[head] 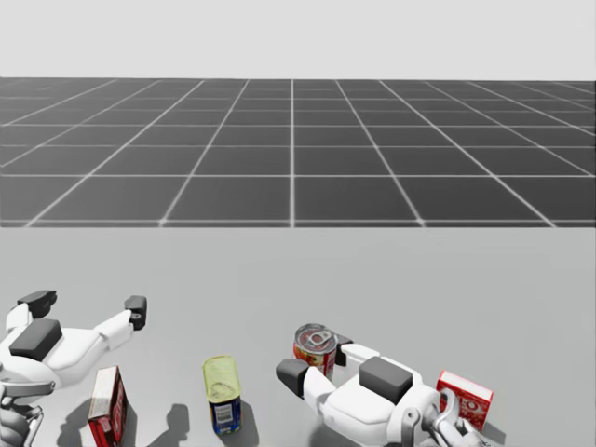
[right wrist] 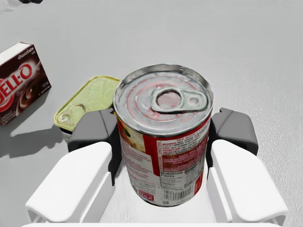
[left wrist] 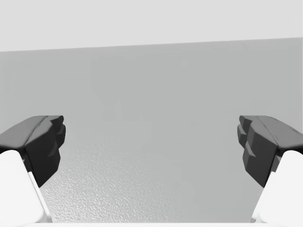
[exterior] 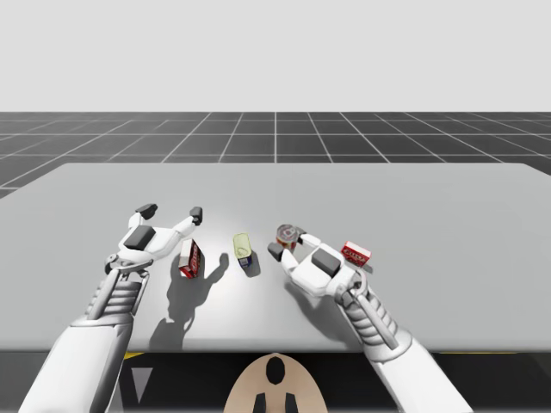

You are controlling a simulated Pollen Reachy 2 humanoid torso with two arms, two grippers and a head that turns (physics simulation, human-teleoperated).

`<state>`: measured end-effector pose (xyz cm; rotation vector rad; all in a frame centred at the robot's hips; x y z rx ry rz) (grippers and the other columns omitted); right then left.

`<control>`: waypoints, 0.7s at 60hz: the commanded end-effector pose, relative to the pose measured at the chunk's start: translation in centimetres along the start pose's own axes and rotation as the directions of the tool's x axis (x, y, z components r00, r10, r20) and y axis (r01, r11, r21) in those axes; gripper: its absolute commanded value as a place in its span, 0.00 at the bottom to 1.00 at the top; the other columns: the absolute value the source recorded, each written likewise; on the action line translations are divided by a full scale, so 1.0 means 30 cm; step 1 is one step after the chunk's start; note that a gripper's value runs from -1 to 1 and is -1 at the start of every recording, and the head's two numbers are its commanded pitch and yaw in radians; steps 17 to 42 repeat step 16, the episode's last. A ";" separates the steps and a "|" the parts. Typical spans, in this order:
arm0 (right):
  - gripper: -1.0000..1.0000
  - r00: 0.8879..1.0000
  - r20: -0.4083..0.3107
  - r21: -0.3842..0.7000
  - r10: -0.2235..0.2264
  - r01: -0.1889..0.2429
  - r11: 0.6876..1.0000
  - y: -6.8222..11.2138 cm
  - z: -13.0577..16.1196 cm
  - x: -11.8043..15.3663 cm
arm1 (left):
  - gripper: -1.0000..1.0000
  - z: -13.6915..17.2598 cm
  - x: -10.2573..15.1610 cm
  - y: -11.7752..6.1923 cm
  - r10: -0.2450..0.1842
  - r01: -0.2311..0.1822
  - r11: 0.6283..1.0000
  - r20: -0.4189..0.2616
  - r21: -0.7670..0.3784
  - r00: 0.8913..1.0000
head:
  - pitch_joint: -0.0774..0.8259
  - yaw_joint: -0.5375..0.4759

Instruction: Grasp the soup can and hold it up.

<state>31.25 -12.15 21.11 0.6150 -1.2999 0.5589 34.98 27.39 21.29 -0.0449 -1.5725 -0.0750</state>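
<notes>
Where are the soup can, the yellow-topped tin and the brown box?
soup can [right wrist: 163,99]: right wrist view, on its ring-pull lid.
yellow-topped tin [head: 220,376]: head view, on its yellow top.
brown box [right wrist: 21,82]: right wrist view, on its front face.
</notes>
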 end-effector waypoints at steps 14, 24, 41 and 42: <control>1.00 0.946 0.279 -0.048 0.166 -0.159 0.986 0.033 0.126 0.418 | 0.00 -0.003 0.001 0.000 0.001 -0.001 1.000 0.001 -0.001 1.000 | 0.41 0.51; 1.00 0.939 0.295 -0.054 0.176 -0.167 0.984 0.036 0.137 0.434 | 0.00 -0.003 0.001 0.000 0.002 -0.002 1.000 0.001 -0.002 1.000 | 0.41 0.52; 1.00 0.939 0.295 -0.054 0.176 -0.167 0.984 0.036 0.137 0.434 | 0.00 -0.003 0.001 0.000 0.002 -0.002 1.000 0.001 -0.002 1.000 | 0.41 0.52; 1.00 0.939 0.295 -0.054 0.176 -0.167 0.984 0.036 0.137 0.434 | 0.00 -0.003 0.001 0.000 0.002 -0.002 1.000 0.001 -0.002 1.000 | 0.41 0.52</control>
